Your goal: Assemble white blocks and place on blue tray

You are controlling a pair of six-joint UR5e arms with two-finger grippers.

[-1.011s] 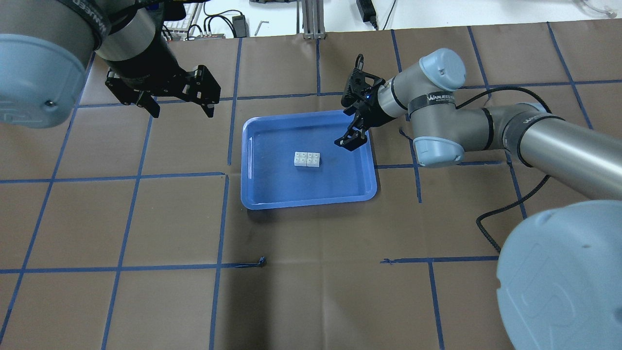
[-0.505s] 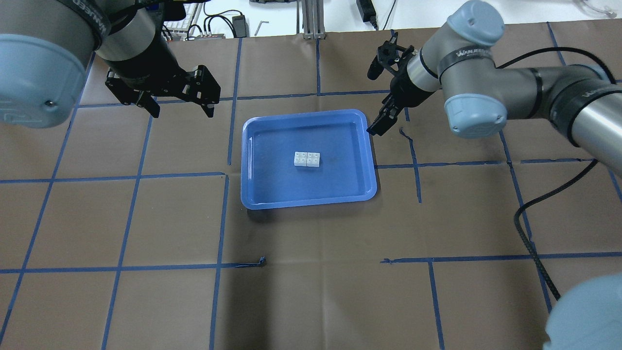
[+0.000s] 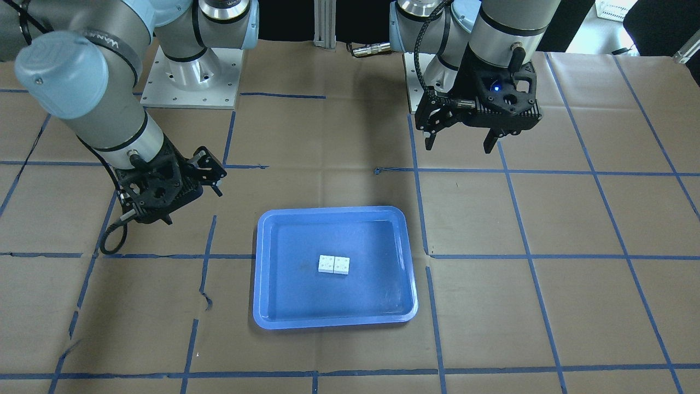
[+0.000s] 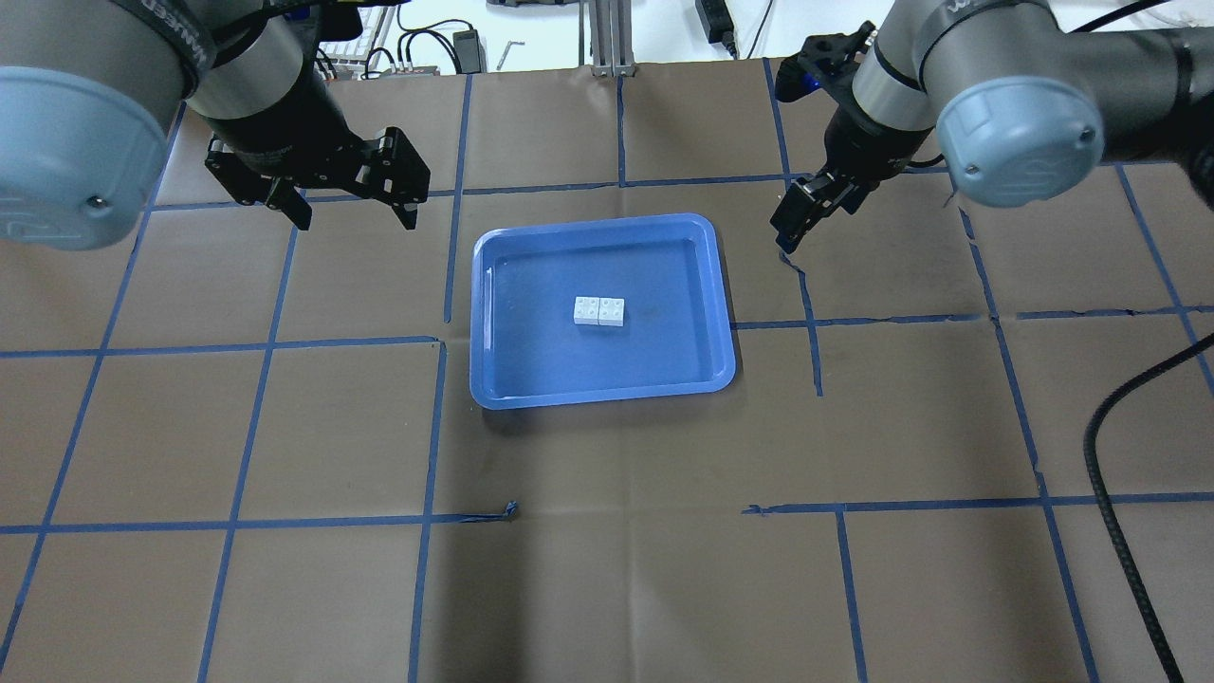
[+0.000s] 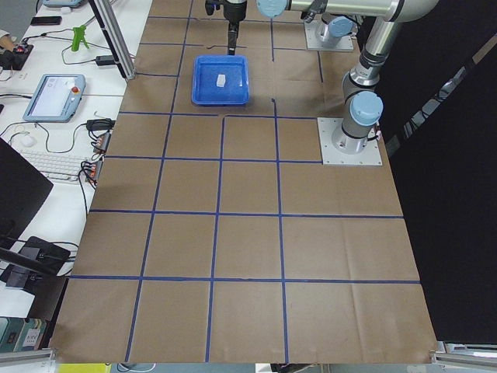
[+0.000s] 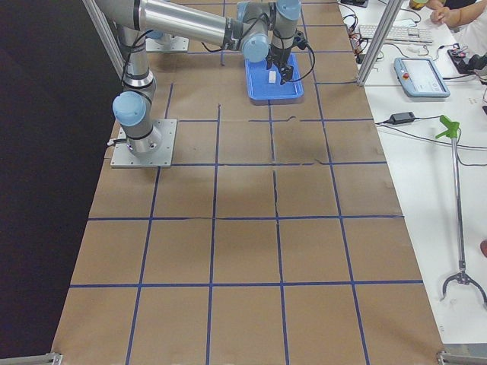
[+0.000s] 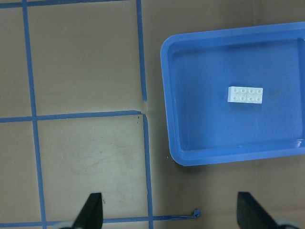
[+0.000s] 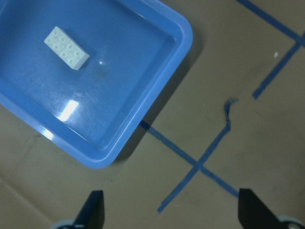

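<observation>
Left gripper (image 4: 349, 207): released, empty, upper left of overhead view.
Right gripper (image 4: 795, 213): released, empty, upper right, beside tray.
White blocks (image 4: 599, 311): joined side by side, centre of blue tray (image 4: 493, 313).

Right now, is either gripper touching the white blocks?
No. The white blocks lie alone inside the blue tray, with the left gripper and right gripper both off to its sides, open and empty.
</observation>
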